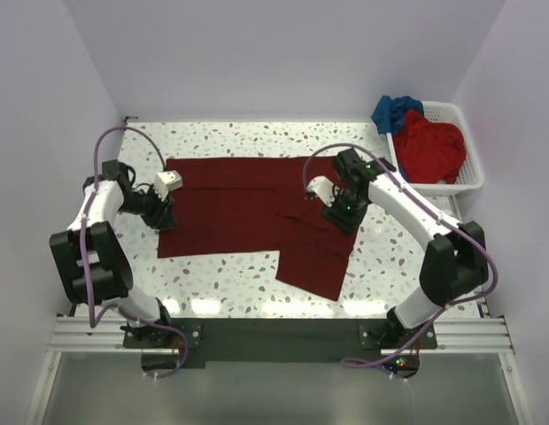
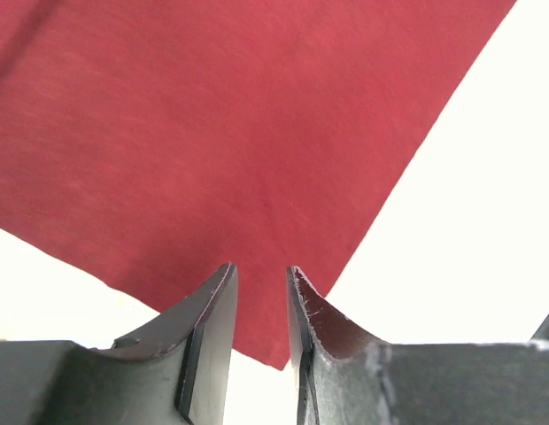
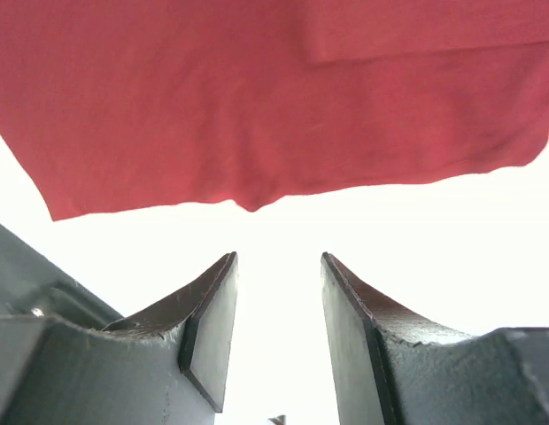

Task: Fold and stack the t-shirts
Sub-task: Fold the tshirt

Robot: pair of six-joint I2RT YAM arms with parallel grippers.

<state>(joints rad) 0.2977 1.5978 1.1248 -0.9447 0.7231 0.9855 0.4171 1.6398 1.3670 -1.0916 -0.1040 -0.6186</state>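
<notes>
Both arms are bolted to a dark rail at the table's near edge. Beyond it the speckled table shows bare as far as the maroon shirt, which lies flat across the middle. One flap of the shirt reaches back toward the rail at the right.

The left gripper sits low on the shirt's left edge. In its own view its jaws stand slightly apart with a corner of the cloth seen through the narrow gap. Whether they touch the cloth is unclear.

The right gripper hides part of the shirt's right side. Its jaws are wider apart over washed-out white table, just short of the cloth's edge.

At the far right a white basket holds a crumpled red shirt. A blue shirt is mostly buried behind the red one and spills over the far corner.
</notes>
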